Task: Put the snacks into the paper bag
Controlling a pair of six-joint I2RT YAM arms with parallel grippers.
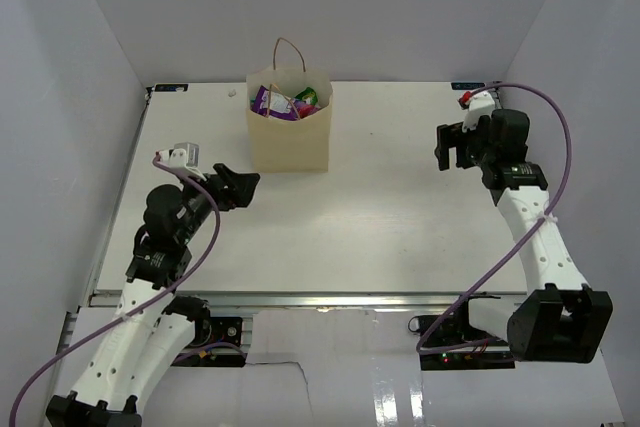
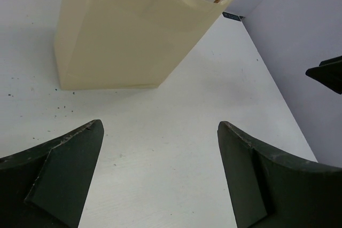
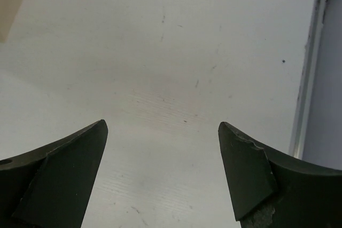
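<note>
The biggest thing is the white table (image 1: 380, 217). Seen from above, it fills the middle of the picture.

Next come the two arms. The left arm (image 1: 165, 237) reaches up from 7 o'clock. The right arm (image 1: 535, 237) reaches up from 5 o'clock. A purple cable (image 1: 560, 137) loops along each arm.

The paper bag (image 1: 288, 137) stands upright on the table at about 11 o'clock from the table's middle, near the far edge. Its top is open.

The left gripper (image 1: 240, 185) is at about 9 o'clock from the table's middle, near the bag and at 7 o'clock from it. It does not touch the bag. In the left wrist camera its two dark fingers (image 2: 59, 180) are spread wide apart, with only bare table between them, and the bag fills the view at 11 o'clock.

The right gripper (image 1: 452, 147) is at about 2 o'clock from the table's middle, well apart from the bag. In its own camera its fingers (image 3: 251, 174) are also spread wide and hold nothing.

The snacks (image 1: 285, 102) are inside the bag. A purple packet (image 1: 265, 99) shows at 9 o'clock in the bag's mouth and a green packet (image 1: 308, 97) at 3 o'clock.

A thin brown handle (image 1: 290, 47) loops up from the bag's far side.
</note>
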